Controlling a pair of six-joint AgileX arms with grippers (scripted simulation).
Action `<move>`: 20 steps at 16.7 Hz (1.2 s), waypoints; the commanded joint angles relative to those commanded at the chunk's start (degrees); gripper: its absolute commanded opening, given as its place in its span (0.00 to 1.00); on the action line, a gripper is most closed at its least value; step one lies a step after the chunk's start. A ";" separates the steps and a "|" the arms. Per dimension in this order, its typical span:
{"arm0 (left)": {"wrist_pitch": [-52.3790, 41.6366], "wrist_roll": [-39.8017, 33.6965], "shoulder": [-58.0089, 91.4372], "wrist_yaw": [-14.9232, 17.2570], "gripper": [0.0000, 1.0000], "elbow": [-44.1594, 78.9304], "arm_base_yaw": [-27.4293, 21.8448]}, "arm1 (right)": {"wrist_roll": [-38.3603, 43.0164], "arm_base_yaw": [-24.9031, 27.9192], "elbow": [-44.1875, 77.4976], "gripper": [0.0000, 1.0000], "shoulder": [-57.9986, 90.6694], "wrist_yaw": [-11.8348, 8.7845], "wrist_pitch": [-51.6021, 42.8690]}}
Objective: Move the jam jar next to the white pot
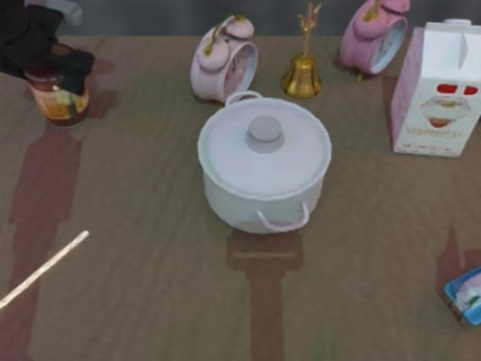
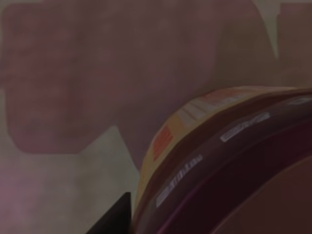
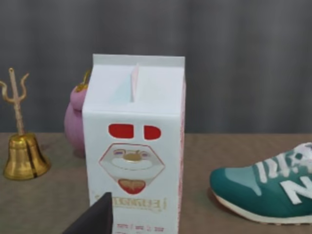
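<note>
The jam jar (image 1: 58, 99), with dark jam and a yellow-orange label, is at the table's far left back corner. My left gripper (image 1: 54, 69) reaches down over its lid and is shut on it. In the left wrist view the jam jar (image 2: 229, 161) fills the lower right of the frame, and one dark finger (image 2: 114, 217) lies against its side. The white pot (image 1: 263, 162), with a grey knob and two loop handles, stands at the table's middle, far to the right of the jar. My right arm is out of the top view; only one of its dark fingers (image 3: 100, 217) shows, with nothing held.
Behind the pot stand a pink alarm clock (image 1: 224, 60) and a gold bell (image 1: 302, 74). A second pink clock (image 1: 373, 34) and a white-pink carton (image 1: 436, 90) are at the back right. A teal shoe (image 3: 263, 187) lies at the right edge, and a white stick (image 1: 45, 267) at the front left.
</note>
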 joint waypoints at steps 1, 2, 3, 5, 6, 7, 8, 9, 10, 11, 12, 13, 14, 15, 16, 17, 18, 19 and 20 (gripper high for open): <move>0.00 0.00 0.00 0.00 0.17 0.00 0.00 | 0.00 0.00 0.00 1.00 0.00 0.00 0.00; 0.00 0.00 0.00 0.00 0.10 0.00 0.00 | 0.00 0.00 0.00 1.00 0.00 0.00 0.00; 0.00 0.00 0.00 0.00 0.02 0.00 0.00 | 0.00 0.00 0.00 1.00 0.00 0.00 0.00; 0.00 0.00 0.00 0.00 0.00 0.00 0.00 | 0.00 0.00 0.00 1.00 0.00 0.00 0.00; 0.00 0.00 0.00 0.00 0.00 0.00 0.00 | 0.00 0.00 0.00 1.00 0.00 0.00 0.00; 0.00 0.00 0.00 0.00 0.00 0.00 0.00 | 0.00 0.00 0.00 1.00 0.00 0.00 0.00; 0.00 0.00 0.00 0.00 0.00 0.00 0.00 | 0.00 0.00 0.00 1.00 0.00 0.00 0.00; 0.00 0.00 0.00 0.00 0.00 0.00 0.00 | 0.00 0.00 0.00 1.00 0.00 0.00 0.00; 0.00 0.00 0.00 0.00 0.00 0.00 0.00 | 0.00 0.00 0.00 1.00 0.00 0.00 0.00; 0.00 0.00 0.00 0.00 0.00 0.00 0.00 | 0.00 0.00 0.00 1.00 0.00 0.00 0.00; -0.01 0.09 -0.09 -0.02 0.00 -0.01 0.16 | 0.00 0.00 0.00 1.00 0.00 0.00 0.00; -0.01 0.08 -0.24 -0.03 0.00 -0.15 0.18 | 0.00 0.00 0.00 1.00 0.00 0.00 0.00; 0.00 0.06 -0.97 -0.05 0.00 -0.88 0.27 | 0.00 0.00 0.00 1.00 0.00 0.00 0.00; -0.01 0.07 -2.31 -0.07 0.00 -2.21 0.38 | 0.00 0.00 0.00 1.00 0.00 0.00 0.00; -0.03 0.11 -4.25 -0.09 0.00 -4.15 0.49 | 0.00 0.00 0.00 1.00 0.00 0.00 0.00; -0.07 0.18 -6.79 -0.10 0.00 -6.66 0.60 | 0.00 0.00 0.00 1.00 0.00 0.00 0.00; -0.12 0.26 -9.93 -0.11 0.00 -9.68 0.73 | 0.00 0.00 0.00 1.00 0.00 0.00 0.00; -0.20 0.33 -13.53 -0.13 0.00 -13.07 0.90 | 0.00 0.00 0.00 1.00 0.00 0.00 0.00; -0.29 0.38 -17.29 -0.14 0.00 -16.62 1.10 | 0.00 0.00 0.00 1.00 0.00 0.00 0.00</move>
